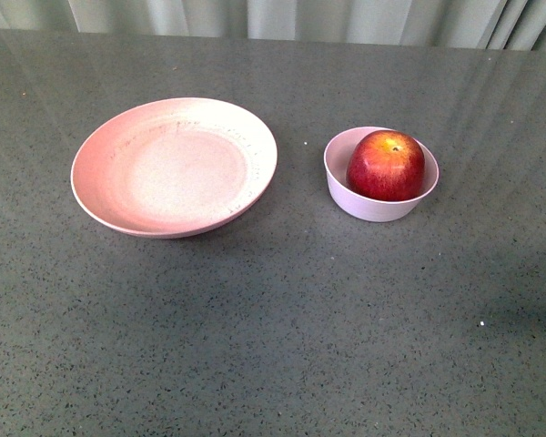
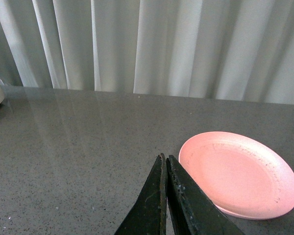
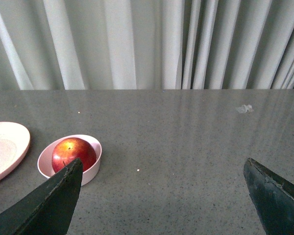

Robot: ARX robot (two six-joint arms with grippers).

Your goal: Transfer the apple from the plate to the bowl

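Apple [image 1: 386, 165] sits in the bowl [image 1: 379, 174], right of centre in the front view, stem dimple up, top half standing proud of the rim. Plate [image 1: 174, 167] lies bare at centre-left of that view, well apart from the bowl, on the grey speckled table [image 1: 273, 346]. By the look of it the transfer is done. Neither arm shows in the front view. Left gripper [image 2: 165, 159]: fingers pressed together, tips meeting, nothing between them, lower middle of its wrist view with the plate off to the lower right. Right gripper [image 3: 161, 166]: fingers spread wide, empty, one in each lower corner of its wrist view; bowl and apple sit near the left-hand finger, further back on the table. Handling, as a judgement: apple looks firm, waxy, moderately heavy for its size, so likely slick under hard pads and prone to bruise if squeezed. Best hold would be across its widest girth, above the rim. Bowl looks light and could slide or tip if nudged.
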